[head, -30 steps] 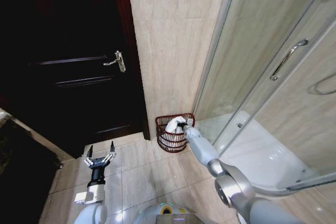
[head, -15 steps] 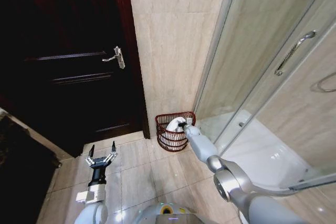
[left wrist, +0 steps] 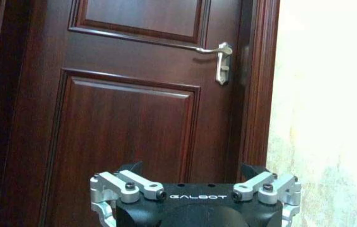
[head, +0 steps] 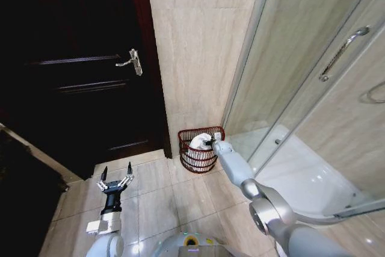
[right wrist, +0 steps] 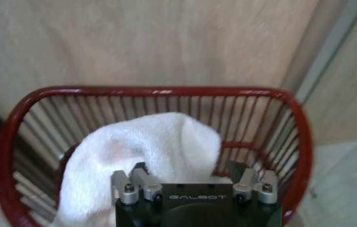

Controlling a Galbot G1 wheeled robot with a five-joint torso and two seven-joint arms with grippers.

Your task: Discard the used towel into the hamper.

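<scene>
The hamper (head: 191,162), a dark red open-weave basket, stands on the floor against the tiled wall beside the shower. A white towel (head: 197,142) lies heaped inside it, its top rising to about rim height. My right gripper (head: 209,142) reaches over the hamper's near rim, right at the towel. In the right wrist view the hamper's rim (right wrist: 159,90) curves around the towel (right wrist: 147,142), and the right gripper (right wrist: 188,168) has its fingers spread with the towel's hump just beyond them. My left gripper (head: 115,179) hangs open low over the floor, facing the door.
A dark wooden door (head: 90,88) with a metal lever handle (left wrist: 219,59) stands left of the hamper. The glass shower enclosure (head: 313,88) and its white tray (head: 301,179) lie to the right. Beige floor tiles (head: 168,197) stretch between me and the hamper.
The head view has shifted slightly. My right gripper stays at the hamper with the towel inside it. The left arm has not moved.
</scene>
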